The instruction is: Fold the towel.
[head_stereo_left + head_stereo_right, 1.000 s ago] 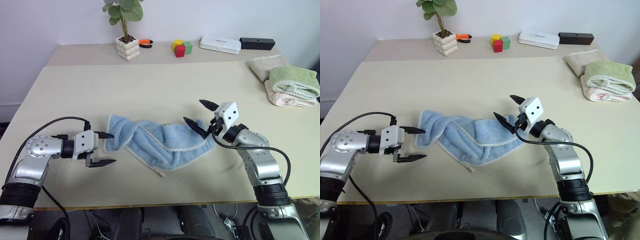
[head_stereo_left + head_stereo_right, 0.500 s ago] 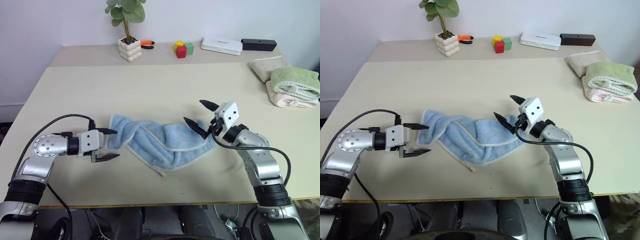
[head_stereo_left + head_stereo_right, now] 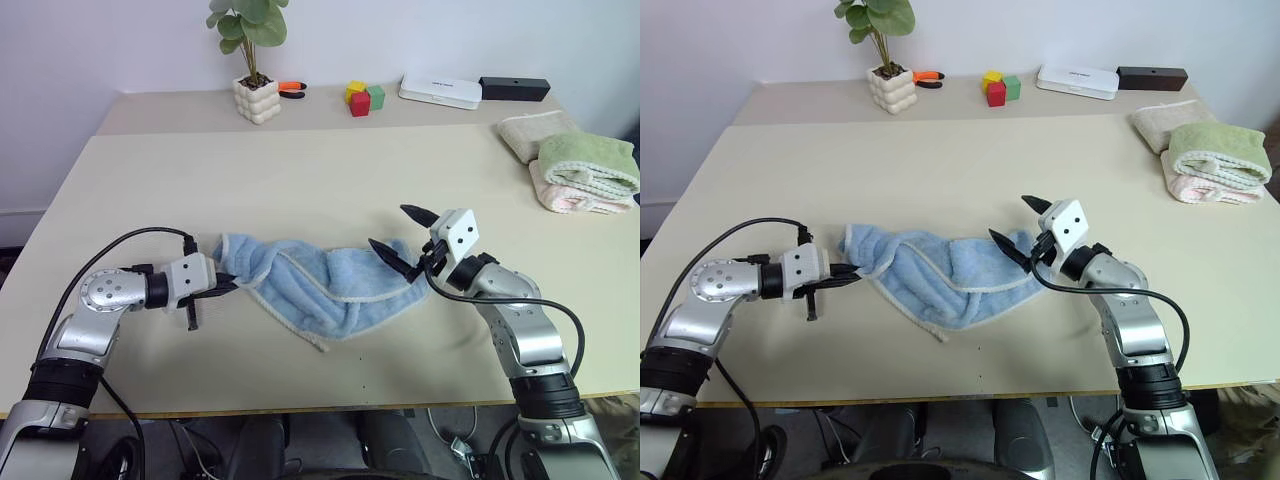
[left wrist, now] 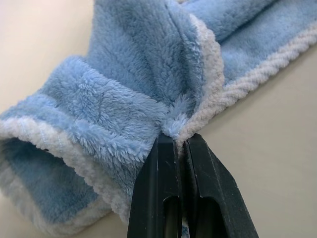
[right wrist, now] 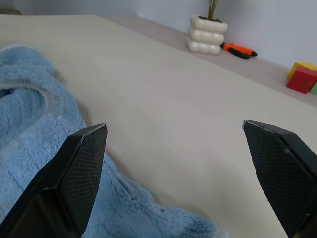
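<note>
Your towel point(image 3: 320, 285) lies bunched and twisted near the table's point(image 3: 300, 180) front edge, so no fold is made yet. Your left gripper point(image 4: 179, 144) is pinched tight on its left end; your right gripper point(image 3: 398, 238) hangs wide open, holding nothing, over its right end. Farther back stand a plant pot point(image 3: 255, 97), blocks point(image 3: 365, 97) and other towels point(image 3: 575, 165).

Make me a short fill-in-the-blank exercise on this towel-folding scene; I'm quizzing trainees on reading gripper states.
1. The left gripper has its jaws ____ on the hem of the blue towel.
2. The right gripper hovers over the towel's other end with its jaws ____.
3. The towel lies ____ on the table, not flat.
4. The green rolled towel rests on a ____ folded towel.

Missing words: shut; open; crumpled; pink
</note>
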